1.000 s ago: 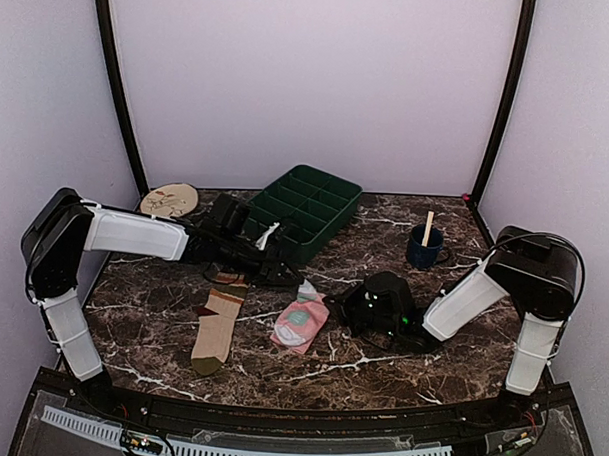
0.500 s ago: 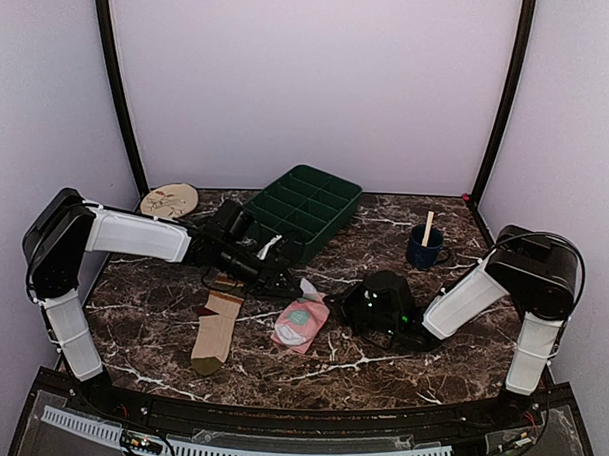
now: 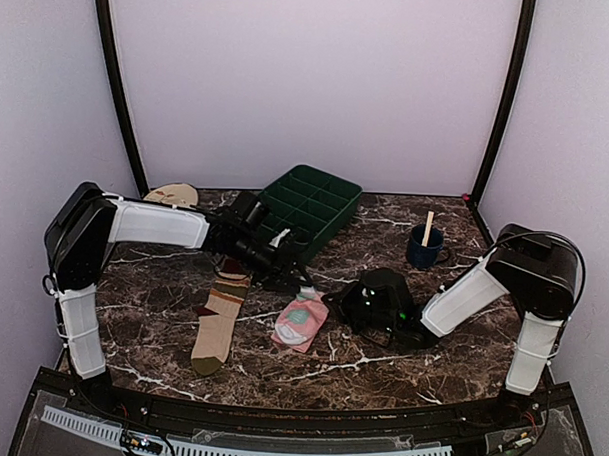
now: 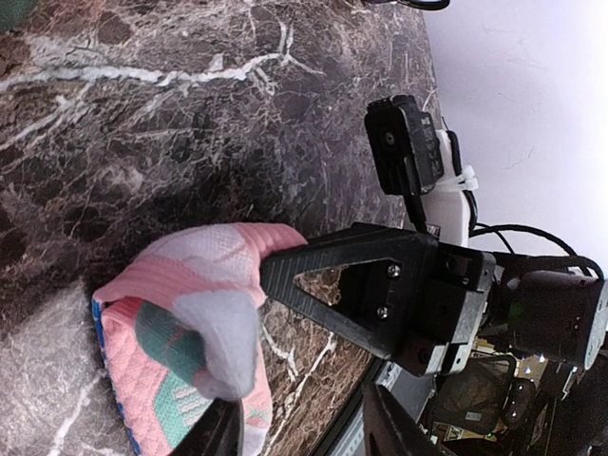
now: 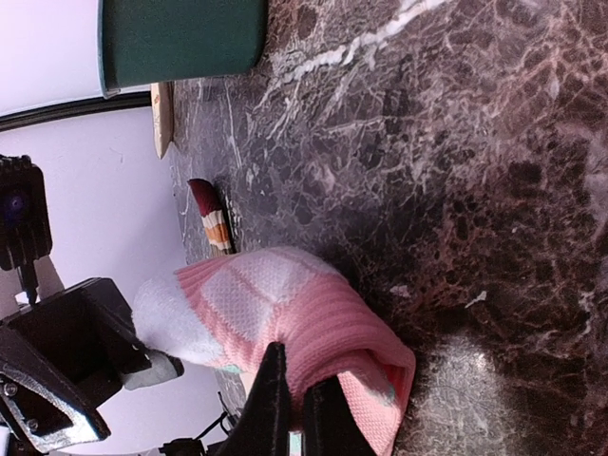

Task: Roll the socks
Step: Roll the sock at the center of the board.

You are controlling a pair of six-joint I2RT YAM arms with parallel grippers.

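Left hand is half open beside the pink sock, its fingers mostly cut off in the wrist view. Right hand pinches the sock's folded edge, tips partly buried.

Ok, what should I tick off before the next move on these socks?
1. Right tool pinching the pink fabric sock with teal and white patches: ok.
2. Left tool open at that sock's white end: ok.
3. Left tool touching the sock: cannot tell.
4. Beige striped fabric sock lying flat, free of both tools: ok.
5. Pink sock rolled: not ok, not yet.
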